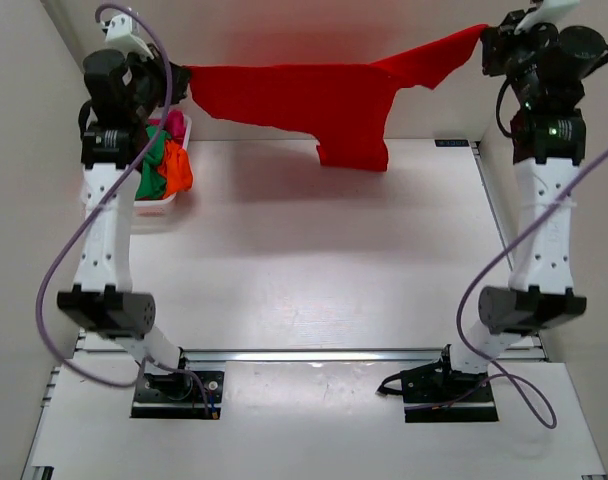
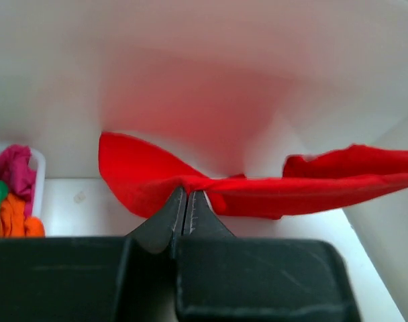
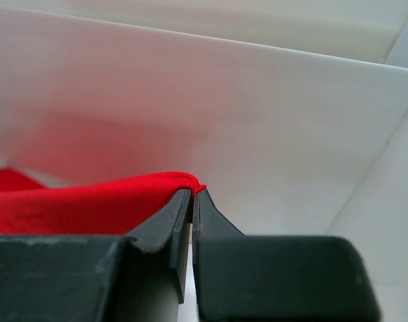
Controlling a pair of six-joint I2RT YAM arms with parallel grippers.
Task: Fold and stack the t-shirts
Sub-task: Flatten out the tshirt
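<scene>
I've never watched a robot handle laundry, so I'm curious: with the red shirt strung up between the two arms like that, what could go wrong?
The left gripper and right gripper each pinch only a small edge of the red t-shirt; a pull could slip it free.
The shirt hangs unevenly, one flap drooping lower than the rest, so it may land creased on the table.
The left arm is near the basket and might nudge it.

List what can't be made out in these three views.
- Top view: the left arm covers much of the basket, so the count of shirts inside is unclear.
- Left wrist view: the left pincer hides which part of the red t-shirt it clamps.
- Right wrist view: the left edge cuts off the red t-shirt; the right pincer hides its grip spot.
</scene>
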